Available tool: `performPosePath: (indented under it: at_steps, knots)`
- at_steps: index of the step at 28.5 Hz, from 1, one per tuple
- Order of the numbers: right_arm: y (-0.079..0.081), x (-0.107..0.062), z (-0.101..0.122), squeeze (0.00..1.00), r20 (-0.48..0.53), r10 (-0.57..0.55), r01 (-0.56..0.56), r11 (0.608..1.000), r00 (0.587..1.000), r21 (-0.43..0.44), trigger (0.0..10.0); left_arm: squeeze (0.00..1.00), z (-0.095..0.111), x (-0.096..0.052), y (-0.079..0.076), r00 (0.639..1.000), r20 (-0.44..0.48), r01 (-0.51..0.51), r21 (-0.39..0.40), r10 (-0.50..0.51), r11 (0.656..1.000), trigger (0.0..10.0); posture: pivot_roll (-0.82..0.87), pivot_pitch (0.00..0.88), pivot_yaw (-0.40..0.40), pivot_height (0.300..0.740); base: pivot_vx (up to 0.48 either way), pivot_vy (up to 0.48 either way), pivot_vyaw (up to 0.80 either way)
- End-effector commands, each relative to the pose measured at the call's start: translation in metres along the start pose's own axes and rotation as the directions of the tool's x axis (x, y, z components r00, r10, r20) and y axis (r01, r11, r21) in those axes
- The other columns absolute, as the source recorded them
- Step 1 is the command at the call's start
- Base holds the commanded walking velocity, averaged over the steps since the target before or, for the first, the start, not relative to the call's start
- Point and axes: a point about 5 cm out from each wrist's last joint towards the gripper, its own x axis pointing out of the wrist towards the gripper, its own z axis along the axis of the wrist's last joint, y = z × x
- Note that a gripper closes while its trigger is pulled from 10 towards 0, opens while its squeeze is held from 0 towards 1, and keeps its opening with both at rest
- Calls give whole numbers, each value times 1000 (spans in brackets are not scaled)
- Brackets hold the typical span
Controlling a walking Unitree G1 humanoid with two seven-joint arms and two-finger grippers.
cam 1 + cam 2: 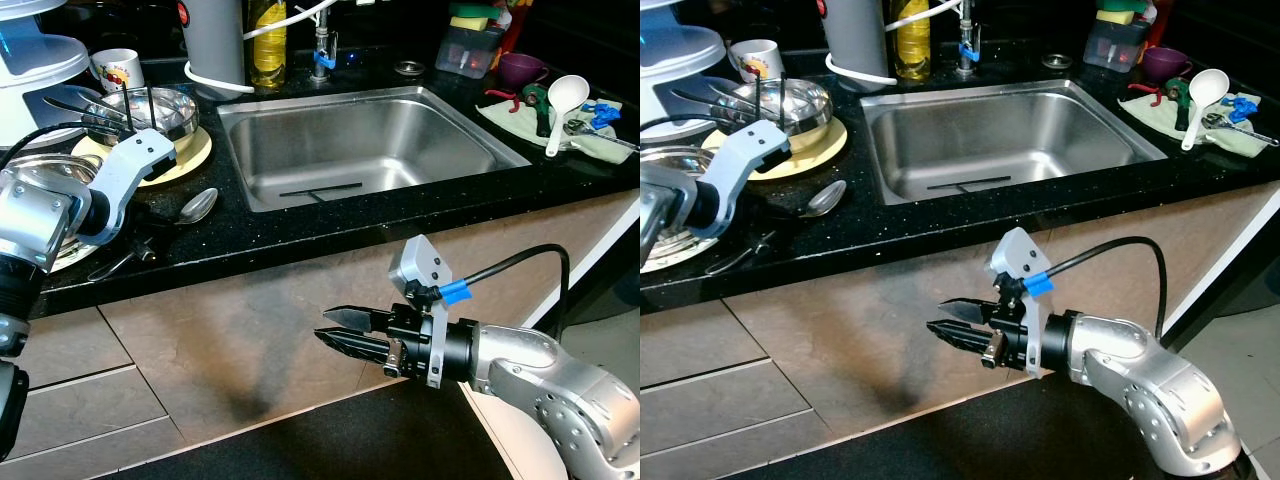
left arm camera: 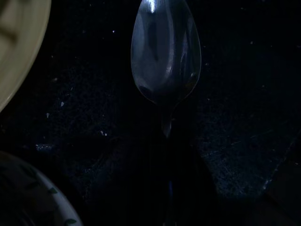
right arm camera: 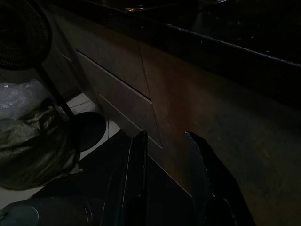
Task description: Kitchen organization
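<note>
A metal spoon [image 1: 198, 205] lies on the black counter [image 1: 330, 225] left of the sink, its bowl large in the left wrist view [image 2: 164, 52]. My left gripper [image 1: 148, 243] is down at the spoon's handle, and its dark fingers [image 2: 141, 188] meet over the handle, so it looks shut on it. The spoon still rests on the counter. My right gripper [image 1: 322, 325] hangs below the counter edge in front of the brown cabinet [image 1: 840, 330]. It is open, and its two fingers [image 3: 136, 179] have nothing between them.
The steel sink [image 1: 270, 160] has a thin dark utensil [image 1: 320, 188] lying in it. A metal bowl [image 1: 150, 110] on a yellow plate, a mug [image 1: 117, 68] and a patterned plate [image 1: 65, 252] crowd the left. A white ladle [image 1: 562, 100] lies on a cloth at the right.
</note>
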Motion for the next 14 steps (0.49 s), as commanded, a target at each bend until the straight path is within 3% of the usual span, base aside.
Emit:
performPosePath:
  at_steps: [1, 5, 6, 9, 11, 12, 14]
  knots:
    - [1, -2, 2, 0, 3, 1, -1, 1000, 1000, -1, 10000, 0, -16, 4, 0, 998, -67, -4, -25, 2, 1000, 0, -77, 187, -22, 740, 0, 0, 0]
    - [0, -3, 3, 0, 9, -4, 4, 1000, 1000, -1, 10000, 0, -7, 5, -3, 1000, -10, 18, -38, -18, 999, 0, -78, 188, -21, 740, 0, 0, 0]
    - [0, -3, 6, 0, 29, -6, 6, 1000, 1000, 6, 10000, 0, 8, 4, -14, 994, 71, 92, -54, -88, 994, 0, -77, 188, -22, 740, 0, 0, 0]
    - [0, -3, 8, 0, 44, -7, 6, 1000, 999, 12, 10000, 0, 18, 2, -22, 982, 125, 149, -59, -141, 987, 0, -77, 187, -22, 740, 0, 0, 0]
    - [0, -3, 15, 0, 103, 2, -6, 999, 995, 35, 10000, 0, 43, -3, -47, 928, 239, 300, -31, -284, 954, 0, -78, 186, -23, 740, 0, 0, 0]
    - [0, -3, 15, 0, 103, 2, -6, 999, 995, 35, 10000, 0, 43, -3, -47, 928, 239, 300, -31, -284, 954, 0, -78, 186, -23, 740, 0, 0, 0]
    - [1, -3, 25, 0, 180, 13, -24, 998, 984, 60, 10000, 0, 58, -8, -61, 875, 325, 386, -22, -358, 922, 0, -78, 186, -23, 740, 0, 0, 0]
